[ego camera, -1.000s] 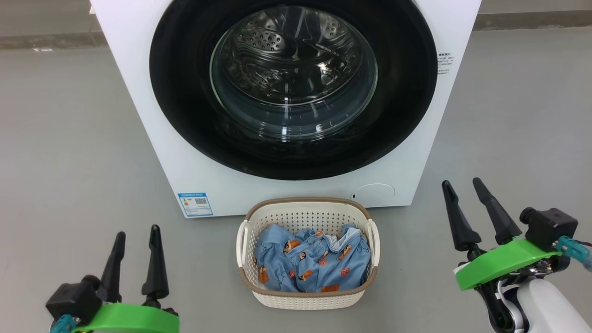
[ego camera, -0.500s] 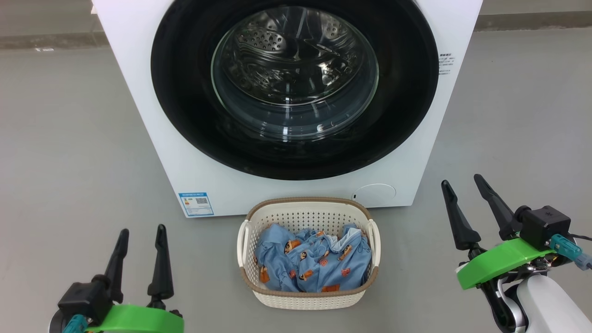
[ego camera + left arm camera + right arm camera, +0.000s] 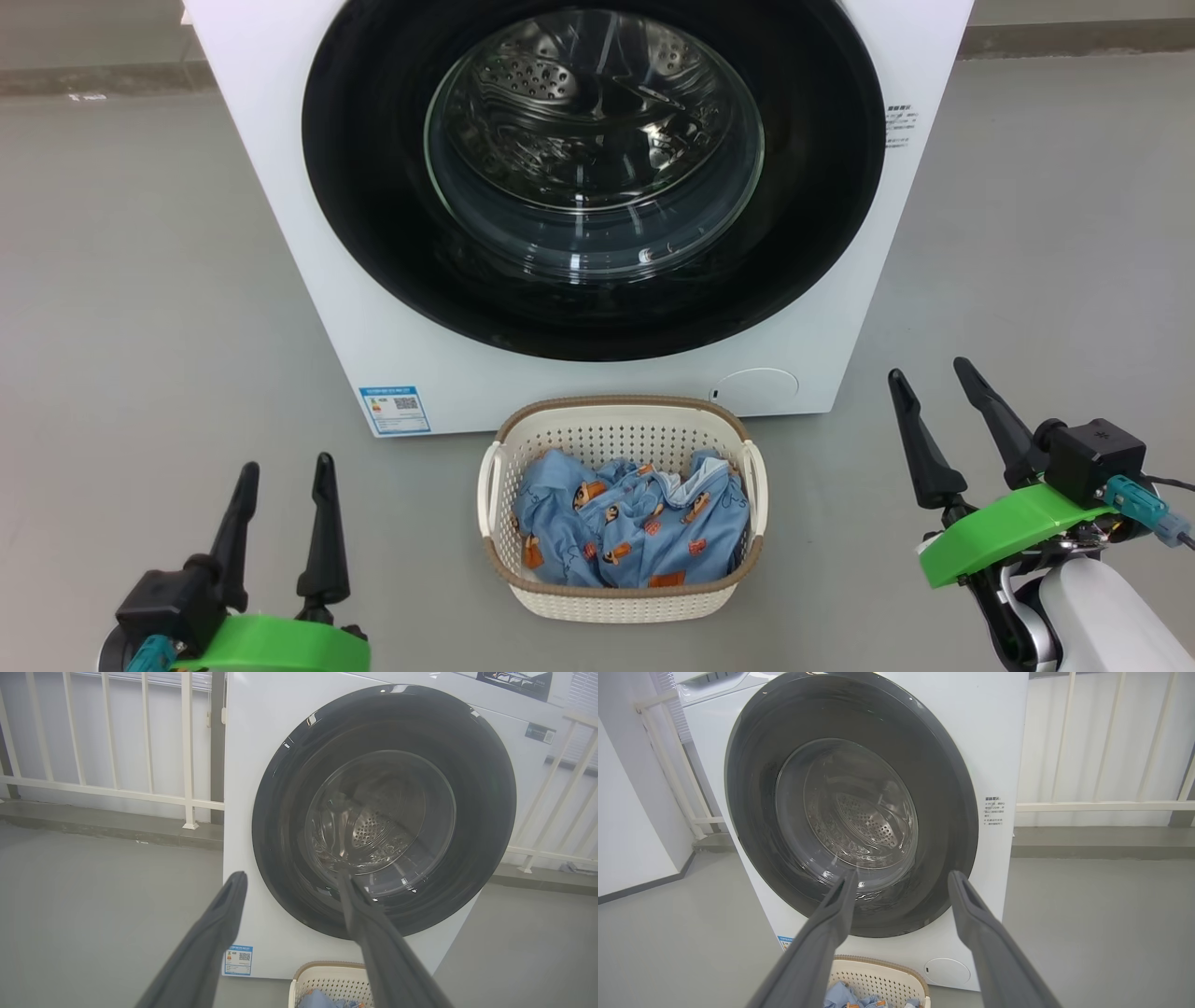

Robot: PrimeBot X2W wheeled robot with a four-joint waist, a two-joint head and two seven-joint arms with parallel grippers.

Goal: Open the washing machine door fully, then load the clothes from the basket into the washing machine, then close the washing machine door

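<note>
The white washing machine [image 3: 308, 280] stands before me with its round black-rimmed door [image 3: 373, 233] closed flat against the front; the steel drum shows through the glass bowl [image 3: 594, 140]. On the floor in front sits the cream basket [image 3: 621, 420], holding light blue clothes [image 3: 630, 532] with orange-brown figures. My left gripper [image 3: 285, 471] hovers open at the lower left, left of the basket. Over at the lower right, my right gripper [image 3: 929, 378] is open too, right of the basket. Both wrist views look at the door [image 3: 486, 812] [image 3: 948, 788] past empty spread fingers [image 3: 219, 924] [image 3: 971, 910].
Grey floor [image 3: 140, 280] surrounds the machine on both sides. A white railing [image 3: 149, 765] [image 3: 1101, 806] runs behind the machine along a low kerb. A blue label [image 3: 394, 411] and a round flap [image 3: 756, 387] sit low on the machine's front.
The left gripper has shifted slightly right and the right gripper has turned a little and dropped slightly. Door, basket and clothes are unchanged.
</note>
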